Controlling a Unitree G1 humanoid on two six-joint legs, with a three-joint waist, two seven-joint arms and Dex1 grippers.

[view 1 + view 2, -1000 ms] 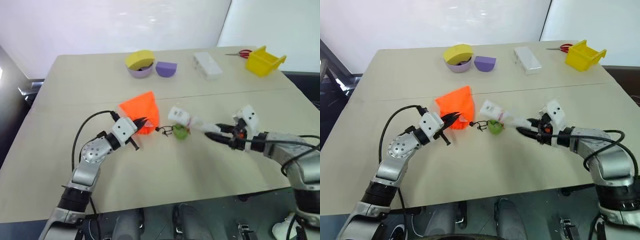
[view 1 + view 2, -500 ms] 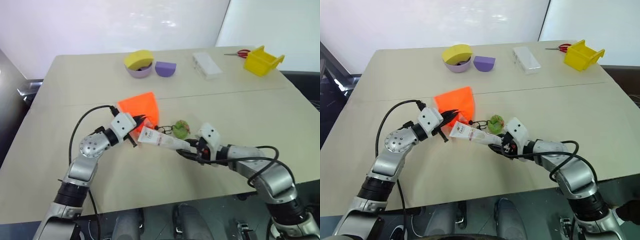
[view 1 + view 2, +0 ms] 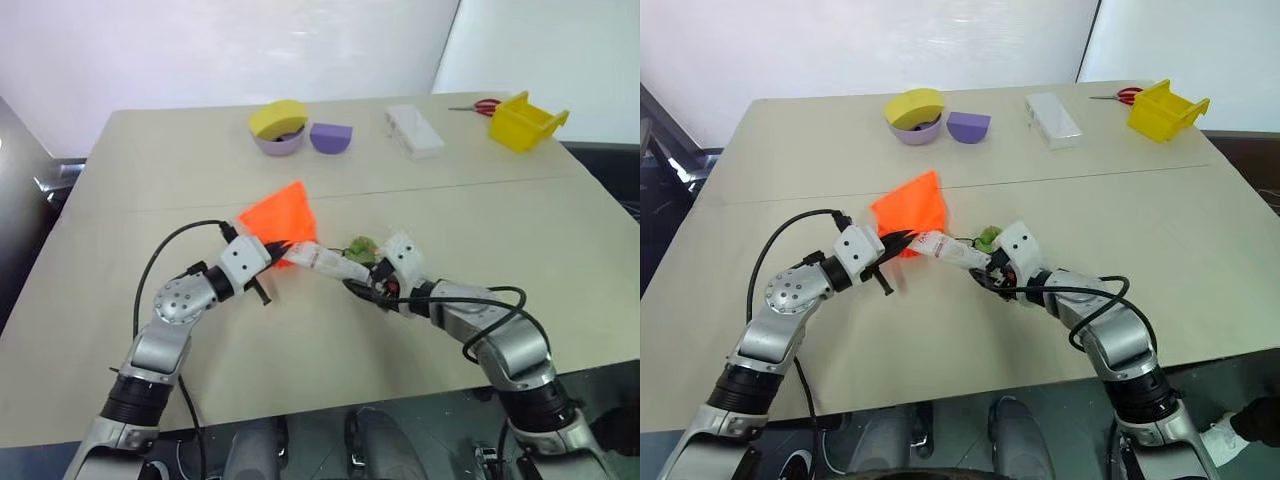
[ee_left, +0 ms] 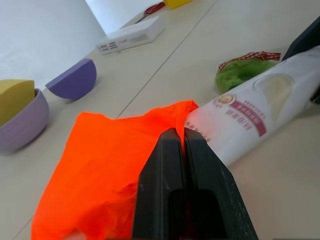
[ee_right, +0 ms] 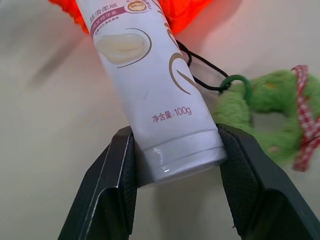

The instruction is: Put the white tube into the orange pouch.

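The orange pouch (image 3: 281,214) lies on the table's middle. My left gripper (image 4: 176,131) is shut on its raised near edge. The white tube (image 5: 145,85) is slanted between the two grippers, and my right gripper (image 3: 364,286) is shut on its cap end, one black finger (image 5: 112,175) on each side. The tube's flat end (image 4: 200,112) meets the pouch's lifted lip beside the left fingertips; I cannot tell how far in it reaches. The pouch's black cord runs to a green plush ring just beyond the tube.
At the table's far side stand a purple bowl holding a yellow piece (image 3: 278,128), a purple half-round block (image 3: 331,137), a white box (image 3: 414,130), red scissors (image 3: 487,106) and a yellow bin (image 3: 527,120).
My right gripper has carried the tube leftward and down, from over the right of the table to the pouch's lip. The left gripper has kept its hold on the pouch.
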